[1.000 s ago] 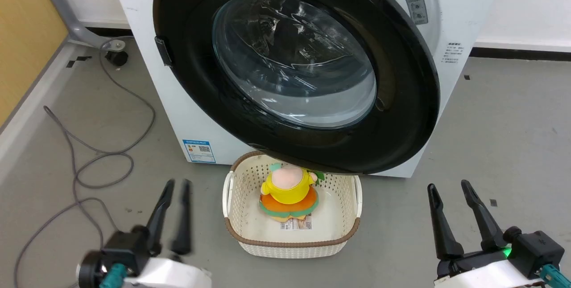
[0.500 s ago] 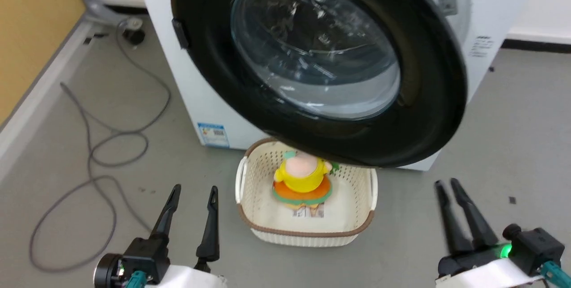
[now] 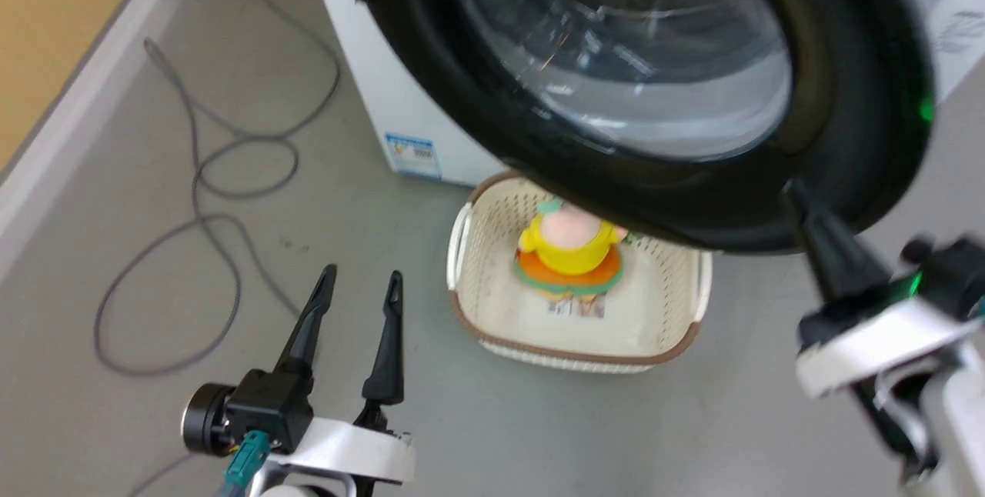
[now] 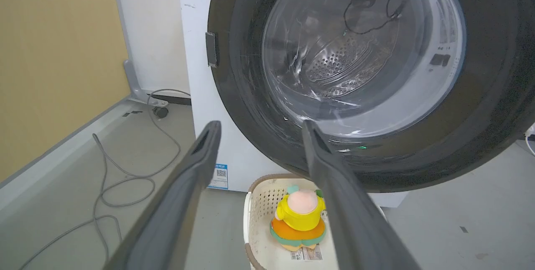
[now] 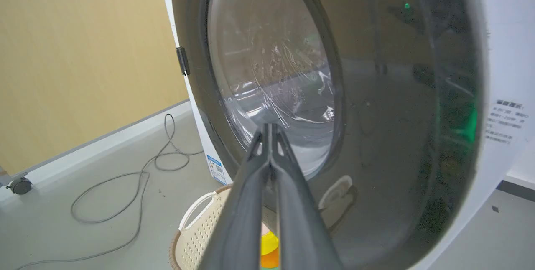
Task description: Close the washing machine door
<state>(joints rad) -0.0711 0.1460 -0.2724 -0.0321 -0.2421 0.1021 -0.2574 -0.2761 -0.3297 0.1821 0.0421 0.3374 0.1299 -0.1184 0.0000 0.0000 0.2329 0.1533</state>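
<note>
The washing machine door (image 3: 846,97), black with a bulging glass window, stands swung out from the white washing machine (image 3: 400,112) and overhangs a basket. My right gripper (image 3: 796,193) is shut and empty. It is raised, with its tip in front of the door's lower right rim; whether it touches is unclear. In the right wrist view the closed right gripper (image 5: 269,128) points at the door (image 5: 397,94) near the window's lower edge. My left gripper (image 3: 359,281) hangs open and empty over the floor, left of the basket. In the left wrist view the left gripper (image 4: 260,124) faces the door (image 4: 493,94).
A cream perforated basket (image 3: 492,335) with a yellow and orange plush toy (image 3: 573,247) sits on the floor under the door. A grey cable (image 3: 215,174) loops across the floor on the left. A yellow wall (image 3: 46,20) runs along the far left.
The camera has moved in and down, so the whole picture shifted. My right gripper has shut and moved to the door's lower right rim. My left gripper's fingers have spread wider.
</note>
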